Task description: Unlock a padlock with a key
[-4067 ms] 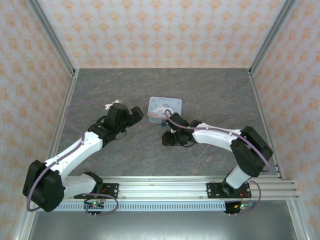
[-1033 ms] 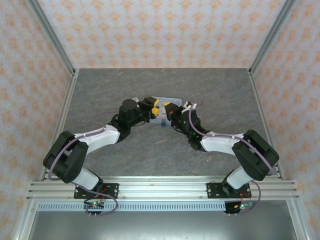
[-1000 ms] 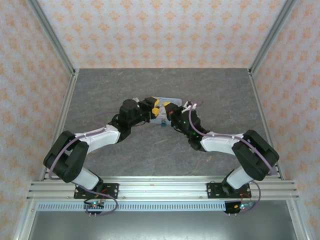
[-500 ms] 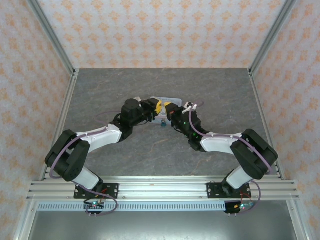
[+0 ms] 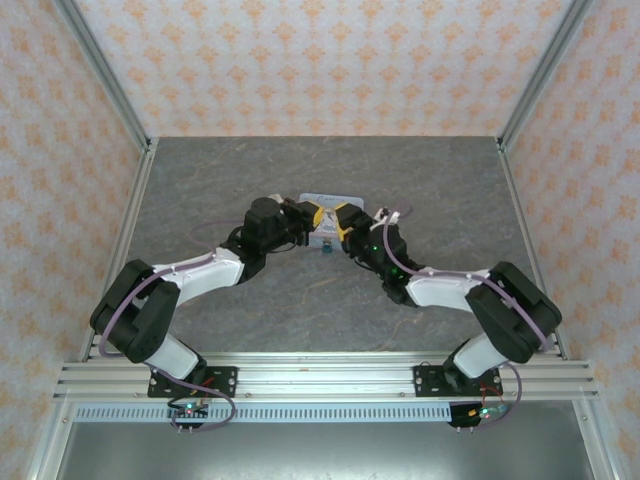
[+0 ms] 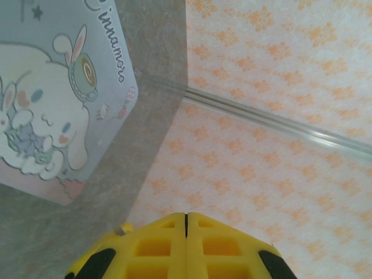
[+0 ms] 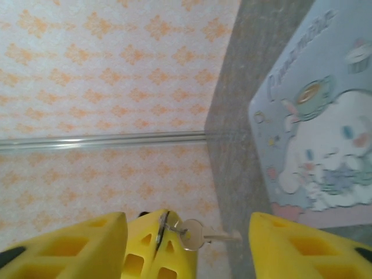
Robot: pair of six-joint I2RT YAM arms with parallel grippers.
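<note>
We take this step to be a handover of the key (image 7: 200, 235), with the unlocking itself not yet begun; in the right wrist view the key juts out sideways from the seam of the left gripper (image 6: 186, 220), whose yellow fingers (image 6: 157, 247) are pressed together and pinch it by its head end, the blade pointing free; the right gripper (image 5: 342, 216) stands with its own fingers (image 7: 87, 244) spread wide to either side of that pinch, touching nothing that we can make out. From above, both grippers meet over the cartoon tin box (image 6: 46, 104), and the padlock (image 5: 326, 247) hangs from the clasp on the box's near side, below the two grippers and held by neither; we cannot tell from here which way its keyhole faces. Next, we judge, the right gripper must close on the key and take it from the left; with so thin a key, a slight twist in the pinch could spoil the aim.
</note>
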